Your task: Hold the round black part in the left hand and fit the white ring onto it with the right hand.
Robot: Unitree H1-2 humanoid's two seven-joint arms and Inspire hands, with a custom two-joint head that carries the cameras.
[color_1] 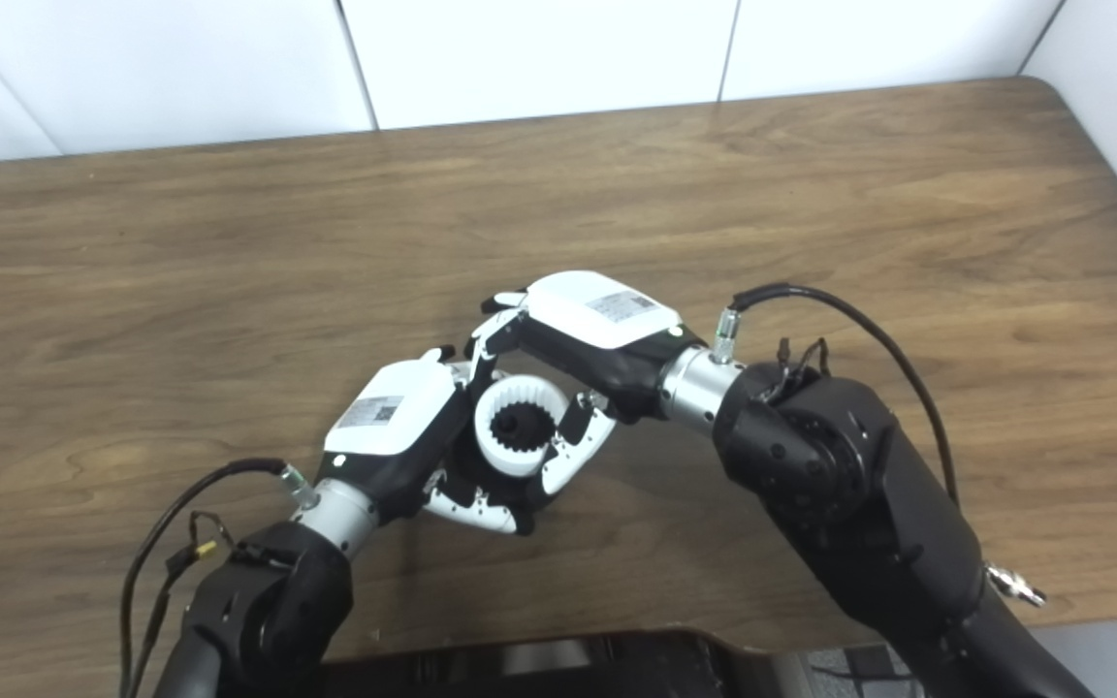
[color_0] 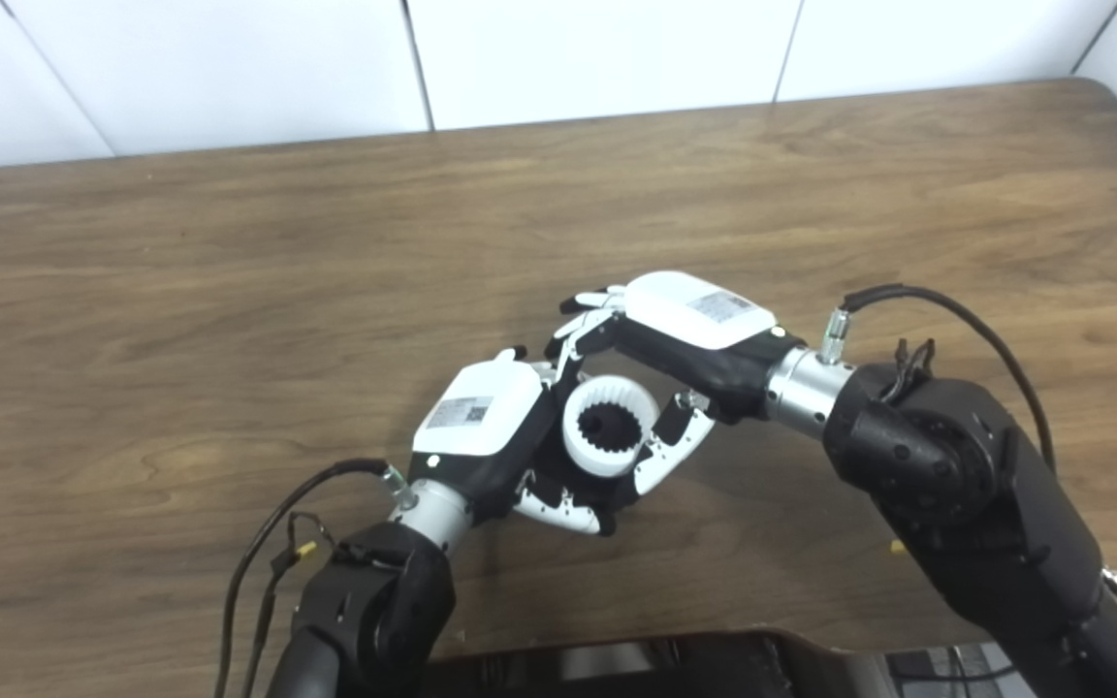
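The round black part (color_0: 602,423) shows only through the white ring (color_0: 610,426), otherwise hidden

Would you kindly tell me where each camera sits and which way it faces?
Left eye view: on the head, looking down at the wooden table; shows both forearms, the left hand and right hand meeting around the white ring.
Right eye view: beside it, slightly rightward, facing the same way; the same arms and hands appear shifted left in the picture.
Shared: the ring with the round black part inside it, the table, the white wall behind.
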